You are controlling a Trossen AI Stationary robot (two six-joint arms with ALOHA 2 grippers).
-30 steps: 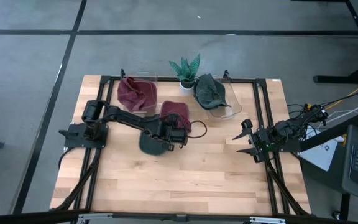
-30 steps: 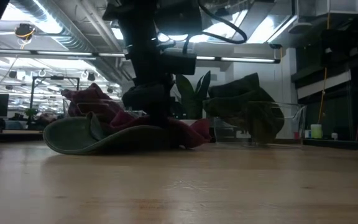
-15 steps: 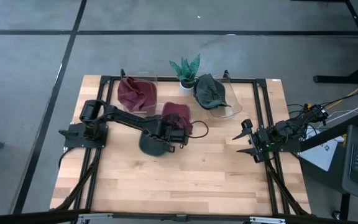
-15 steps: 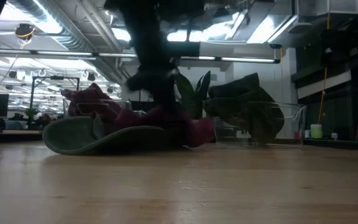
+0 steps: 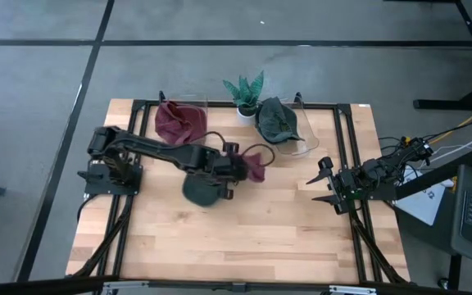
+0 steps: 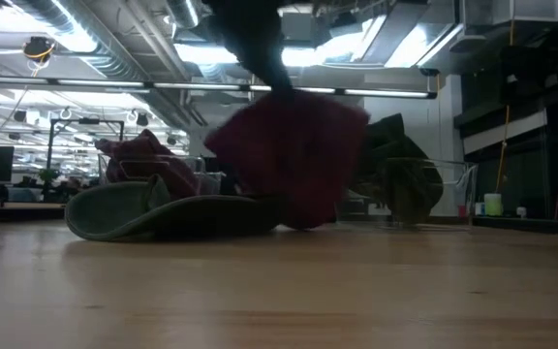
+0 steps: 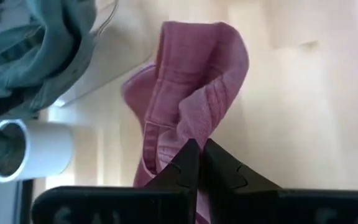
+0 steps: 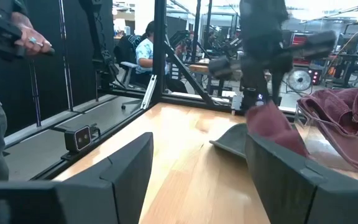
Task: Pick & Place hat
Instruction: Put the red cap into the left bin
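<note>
The left gripper (image 5: 240, 162) was clenched tight on a maroon hat (image 5: 255, 166), its two dark fingers (image 7: 188, 163) pinched together on a fold of the cloth. It held the hat up off the table (image 5: 244, 238), a little left of the table's middle; from table height the maroon cloth (image 6: 294, 160) hung in the air, its lowest part close to the wood. Just to the left of that hat, and partly under the left arm, a dark green hat (image 5: 201, 190) lay flat on the boards, brim spread (image 6: 148, 215).

Farther back on the left stood a clear bin (image 5: 195, 105) with another maroon hat (image 5: 179, 123) heaped in it. To its right, at the far edge, was a small potted plant (image 5: 245, 90) in a white pot (image 7: 33, 152), and just right of that a second clear bin (image 5: 303, 143) holding a grey-green hat (image 5: 279, 119).

The right gripper (image 5: 328, 184) waited near the right edge of the table, well apart from the hats, its fingers (image 8: 129, 165) spread wide with nothing between them. Beyond the table on the left side a person (image 8: 146, 50) in a light shirt sat at a desk, and a hand (image 8: 33, 38) of someone else standing close showed at the edge.
</note>
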